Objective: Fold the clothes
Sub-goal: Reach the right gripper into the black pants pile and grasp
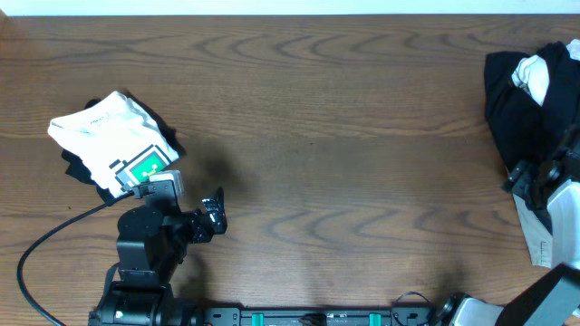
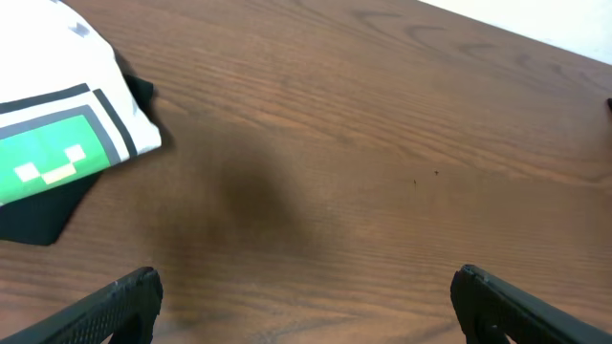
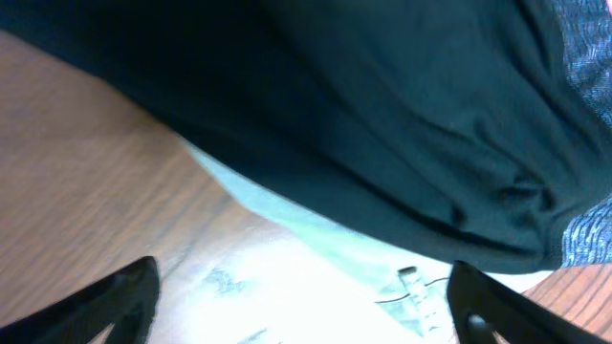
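Observation:
The clothes [image 1: 518, 101], black soft trousers, lie crumpled at the table's right edge with a white piece on top. In the right wrist view the black fabric [image 3: 363, 115] fills the upper frame, with a grey waistband [image 3: 585, 239] at its right. My right gripper [image 3: 301, 301] is open just short of the black fabric, over a pale garment [image 3: 316, 277], with nothing between its fingers. In the overhead view it [image 1: 528, 174] sits at the pile's lower edge. My left gripper [image 1: 214, 210] [image 2: 306, 296] is open above bare wood at the lower left, holding nothing.
A folded white T-shirt [image 1: 113, 145] [image 2: 57, 143] with a green pixel print lies at the left, close to the left arm, with dark fabric under it. The pale garment [image 1: 541, 231] runs along the right table edge below the black pile. A black cable [image 1: 41, 249] curls at the lower left.

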`<state>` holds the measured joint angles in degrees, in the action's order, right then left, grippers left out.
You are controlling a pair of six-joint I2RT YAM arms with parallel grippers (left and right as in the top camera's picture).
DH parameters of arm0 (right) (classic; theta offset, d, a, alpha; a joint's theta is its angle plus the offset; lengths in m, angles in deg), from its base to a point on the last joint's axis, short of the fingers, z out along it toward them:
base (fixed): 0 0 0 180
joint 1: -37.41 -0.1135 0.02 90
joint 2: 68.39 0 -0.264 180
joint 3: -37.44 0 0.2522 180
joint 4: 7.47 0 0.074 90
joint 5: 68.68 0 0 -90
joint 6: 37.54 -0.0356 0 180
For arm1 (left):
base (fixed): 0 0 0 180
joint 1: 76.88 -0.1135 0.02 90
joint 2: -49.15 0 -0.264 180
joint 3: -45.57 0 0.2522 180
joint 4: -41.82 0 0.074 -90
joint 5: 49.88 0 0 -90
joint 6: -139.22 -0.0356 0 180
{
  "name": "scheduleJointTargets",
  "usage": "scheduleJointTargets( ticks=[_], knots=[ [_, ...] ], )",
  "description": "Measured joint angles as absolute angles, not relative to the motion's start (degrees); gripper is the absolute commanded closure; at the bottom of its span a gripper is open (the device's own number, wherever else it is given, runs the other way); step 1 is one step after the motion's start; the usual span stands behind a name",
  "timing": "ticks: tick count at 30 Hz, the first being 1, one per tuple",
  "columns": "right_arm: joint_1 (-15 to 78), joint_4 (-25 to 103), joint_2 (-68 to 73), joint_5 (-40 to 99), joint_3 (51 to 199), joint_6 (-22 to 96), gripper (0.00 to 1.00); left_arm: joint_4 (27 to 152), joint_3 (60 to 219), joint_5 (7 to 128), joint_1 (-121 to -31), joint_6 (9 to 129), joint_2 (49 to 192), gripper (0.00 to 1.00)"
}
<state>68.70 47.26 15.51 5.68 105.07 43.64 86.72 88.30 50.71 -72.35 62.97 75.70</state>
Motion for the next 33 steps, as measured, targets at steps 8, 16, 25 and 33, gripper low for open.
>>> scheduleJointTargets(
  ticks=[8,16,25,33],
  knots=[
    [71.65,45.43,23.07,5.84,105.13,43.97,0.11,86.83,88.3,50.73,-72.35,62.97,75.79,0.02],
    [72.48,41.21,28.32,5.86,105.13,44.26,0.12,88.68,88.3,50.73,-72.35,63.0,75.79,0.02],
    [72.52,36.51,28.73,5.86,105.15,45.59,0.25,88.86,88.3,50.73,-72.35,62.97,75.79,0.02],
    [72.87,35.76,28.73,5.92,105.15,45.94,0.52,88.86,88.3,50.73,-72.35,62.97,75.79,0.02]
  ],
)
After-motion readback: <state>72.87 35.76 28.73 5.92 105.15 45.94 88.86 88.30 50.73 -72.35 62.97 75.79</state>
